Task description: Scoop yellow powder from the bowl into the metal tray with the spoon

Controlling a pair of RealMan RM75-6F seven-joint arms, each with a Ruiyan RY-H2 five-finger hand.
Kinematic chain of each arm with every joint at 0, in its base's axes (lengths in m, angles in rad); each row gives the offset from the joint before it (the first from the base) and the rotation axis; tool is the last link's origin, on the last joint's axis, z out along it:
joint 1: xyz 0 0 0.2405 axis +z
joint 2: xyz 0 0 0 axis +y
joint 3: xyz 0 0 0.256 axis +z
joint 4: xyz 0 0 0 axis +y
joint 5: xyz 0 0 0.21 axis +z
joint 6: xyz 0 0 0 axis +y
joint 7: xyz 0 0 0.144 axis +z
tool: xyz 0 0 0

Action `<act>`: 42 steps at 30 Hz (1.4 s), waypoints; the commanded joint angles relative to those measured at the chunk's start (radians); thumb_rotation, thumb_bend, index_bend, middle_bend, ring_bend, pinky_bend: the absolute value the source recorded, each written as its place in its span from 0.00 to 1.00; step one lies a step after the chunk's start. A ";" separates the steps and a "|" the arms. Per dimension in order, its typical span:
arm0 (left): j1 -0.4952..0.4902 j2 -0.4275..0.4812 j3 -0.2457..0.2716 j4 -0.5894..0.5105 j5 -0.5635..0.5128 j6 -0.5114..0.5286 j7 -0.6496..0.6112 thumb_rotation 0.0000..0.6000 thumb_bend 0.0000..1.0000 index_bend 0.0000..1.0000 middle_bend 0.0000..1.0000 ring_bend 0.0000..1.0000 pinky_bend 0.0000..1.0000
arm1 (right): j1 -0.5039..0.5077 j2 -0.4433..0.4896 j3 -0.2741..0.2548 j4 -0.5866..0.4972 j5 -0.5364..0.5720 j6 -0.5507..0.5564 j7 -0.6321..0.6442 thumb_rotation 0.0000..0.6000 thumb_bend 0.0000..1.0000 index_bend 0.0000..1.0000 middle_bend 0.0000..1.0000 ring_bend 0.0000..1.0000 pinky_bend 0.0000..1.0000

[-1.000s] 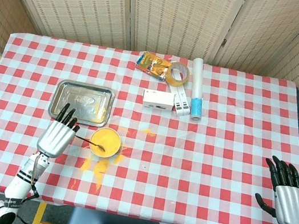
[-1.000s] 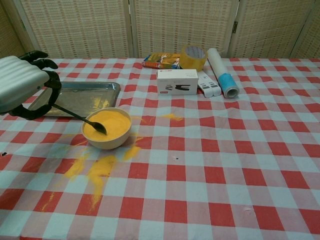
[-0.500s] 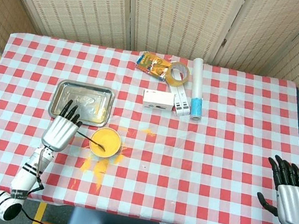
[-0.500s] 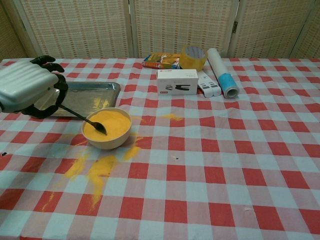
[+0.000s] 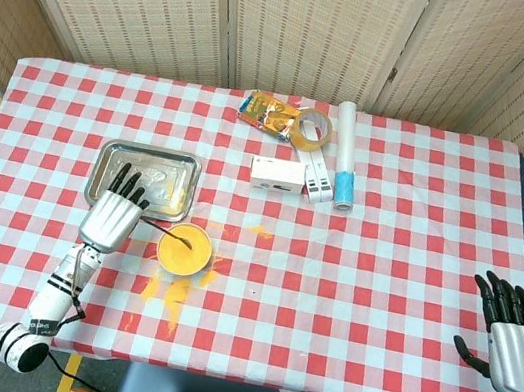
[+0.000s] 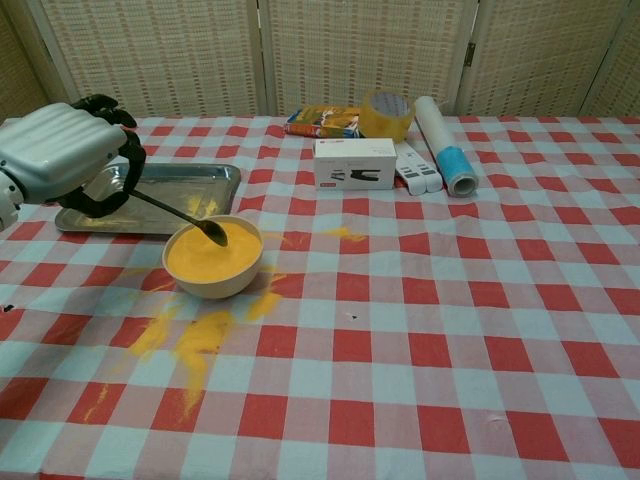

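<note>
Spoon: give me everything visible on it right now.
The spoon is dark, thin-handled and looks like metal. The left hand grips its handle end; the shaft slants down toward the robot's right, and the small oval scoop sits over the yellow powder in the bowl. Whether the scoop touches the powder or carries any cannot be told. The metal tray lies behind it.

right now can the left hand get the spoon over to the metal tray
Probably yes. The left hand holds the spoon over the bowl, and the metal tray lies right behind the bowl with nothing standing between them.
</note>
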 commanded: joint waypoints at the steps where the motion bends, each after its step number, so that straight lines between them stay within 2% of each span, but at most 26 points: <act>1: 0.002 0.011 -0.004 -0.019 0.003 0.015 0.000 1.00 0.57 0.78 0.36 0.12 0.05 | 0.000 0.001 -0.001 0.000 -0.001 0.000 0.001 1.00 0.16 0.00 0.00 0.00 0.00; 6: -0.004 0.014 -0.014 -0.019 -0.001 0.021 -0.003 1.00 0.57 0.77 0.36 0.12 0.05 | 0.000 0.001 -0.002 -0.001 -0.004 0.001 0.001 1.00 0.16 0.00 0.00 0.00 0.00; 13: -0.029 -0.039 -0.013 0.080 -0.011 0.001 0.019 1.00 0.57 0.78 0.36 0.12 0.05 | -0.002 0.002 0.005 0.001 0.005 0.006 0.002 1.00 0.16 0.00 0.00 0.00 0.00; 19: -0.030 -0.054 0.001 0.106 -0.009 -0.004 0.011 1.00 0.57 0.77 0.36 0.12 0.05 | 0.000 0.002 0.007 0.004 0.012 -0.001 0.003 1.00 0.16 0.00 0.00 0.00 0.00; 29: 0.003 -0.013 0.033 0.050 -0.015 -0.003 0.001 1.00 0.57 0.77 0.37 0.12 0.05 | -0.002 -0.002 0.003 0.001 0.004 0.005 -0.008 1.00 0.16 0.00 0.00 0.00 0.00; 42: 0.069 0.068 0.079 -0.069 0.026 0.066 -0.012 1.00 0.57 0.77 0.37 0.12 0.05 | 0.004 -0.012 -0.003 0.001 0.001 -0.010 -0.025 1.00 0.16 0.00 0.00 0.00 0.00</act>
